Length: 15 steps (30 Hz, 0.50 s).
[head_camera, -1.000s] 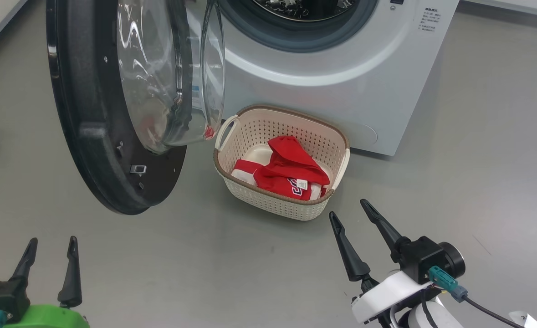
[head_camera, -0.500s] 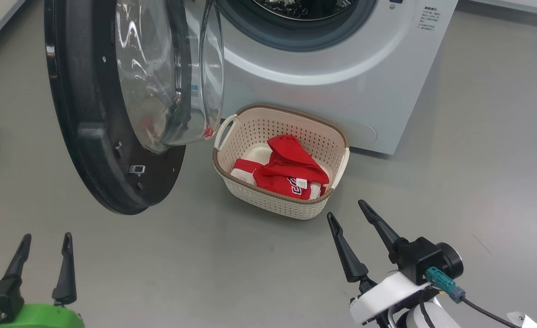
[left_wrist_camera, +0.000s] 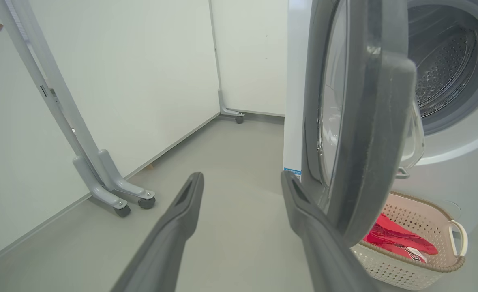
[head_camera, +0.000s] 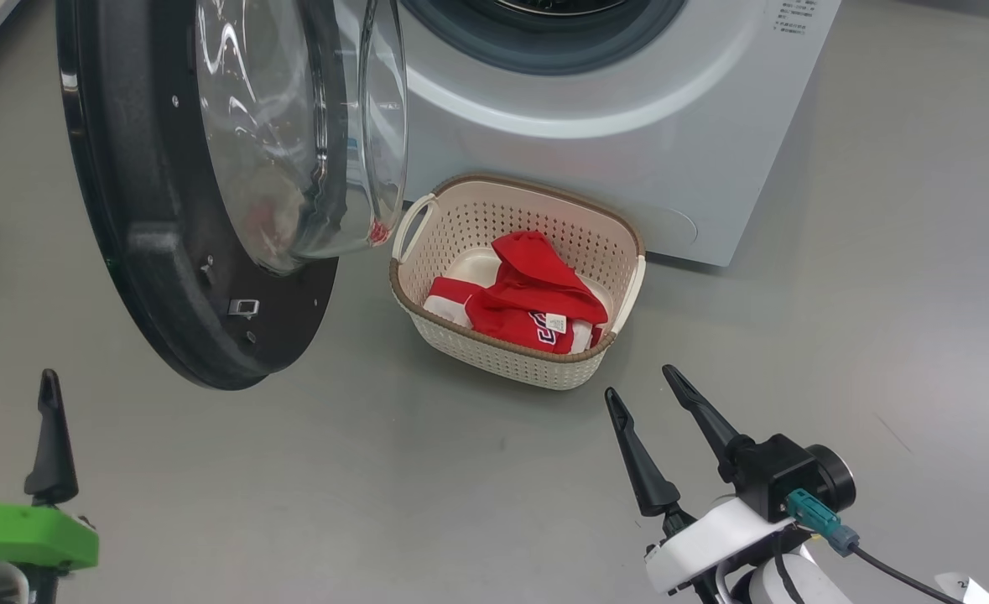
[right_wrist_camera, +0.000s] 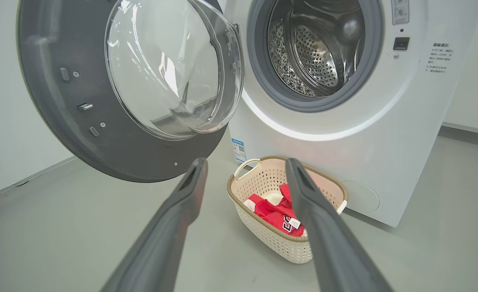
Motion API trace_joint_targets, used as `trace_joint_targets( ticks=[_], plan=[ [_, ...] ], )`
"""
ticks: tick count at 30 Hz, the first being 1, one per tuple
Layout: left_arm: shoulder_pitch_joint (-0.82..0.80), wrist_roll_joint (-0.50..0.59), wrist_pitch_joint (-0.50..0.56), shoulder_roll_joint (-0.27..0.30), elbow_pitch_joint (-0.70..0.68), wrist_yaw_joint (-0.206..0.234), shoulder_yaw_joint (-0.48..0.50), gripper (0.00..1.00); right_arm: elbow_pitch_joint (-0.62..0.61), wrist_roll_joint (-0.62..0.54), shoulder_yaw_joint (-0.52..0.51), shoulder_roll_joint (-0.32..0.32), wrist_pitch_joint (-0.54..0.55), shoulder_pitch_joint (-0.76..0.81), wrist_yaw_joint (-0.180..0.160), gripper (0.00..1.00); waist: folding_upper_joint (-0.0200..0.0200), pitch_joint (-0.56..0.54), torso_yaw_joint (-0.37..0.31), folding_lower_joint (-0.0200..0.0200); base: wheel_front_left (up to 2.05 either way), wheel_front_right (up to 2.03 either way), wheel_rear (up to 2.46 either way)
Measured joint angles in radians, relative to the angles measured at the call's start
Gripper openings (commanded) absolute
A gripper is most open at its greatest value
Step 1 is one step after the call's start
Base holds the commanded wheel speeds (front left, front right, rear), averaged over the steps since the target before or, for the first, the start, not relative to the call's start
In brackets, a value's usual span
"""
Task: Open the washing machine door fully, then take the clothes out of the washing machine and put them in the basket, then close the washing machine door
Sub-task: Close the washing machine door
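Clothes (head_camera: 528, 298) are found lying in the basket, apart from both hands. Nearest in the head view, the left hand (head_camera: 7, 382) is seen at the lower left corner, its two dark fingers spread apart and nothing gripped between them. The right hand (head_camera: 639, 381) is seen at the lower right, likewise released, its fingers parted and pointed up toward the basket without touching it. Bare grey floor (head_camera: 377, 470) is left between each hand and the things beyond.

Just past the right hand, the basket (head_camera: 502, 361) is set on the floor, close against the front of the washing machine. The red and white garments are bunched low inside it, with a small white tag (head_camera: 555, 322) turned upward near the closer wall. One loop handle is shown at the basket's left end.

To the left of the basket, the door (head_camera: 125, 210) is swung out wide from the machine, its dark rim held clear of the floor. Its glass bowl (right_wrist_camera: 170, 73) is bulged toward the basket's side. In the left wrist view the door is seen almost edge-on, just right of that hand's fingers.

Farthest, the washing machine (head_camera: 628, 143) is stood behind the basket, its round grey-ringed opening uncovered. The steel drum (right_wrist_camera: 311, 52) is shown through it in the right wrist view, and a small blue label (right_wrist_camera: 239, 150) is fixed at the lower left corner of the front. White wall panels (left_wrist_camera: 113, 101) on wheeled feet are seen beyond, in the left wrist view.
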Motion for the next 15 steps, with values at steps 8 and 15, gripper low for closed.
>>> trace_joint_targets(
  ticks=[8, 15],
  plan=[
    [-0.096, -0.349, 0.188, -0.076, 0.012, -0.009, 0.12, 0.5, 0.002, -0.003, 0.01, 0.0, 0.0, -0.008, 0.003, 1.0, 0.0, 0.015, -0.009, 0.0, 0.0, 0.0, 0.0],
    [-0.229, -0.704, 0.389, -0.15, 0.005, -0.002, 0.225, 0.0, 0.004, -0.008, 0.008, 0.0, -0.001, -0.021, 0.004, 1.0, 0.0, 0.032, -0.027, 0.0, 0.0, 0.0, 0.0]
  ],
)
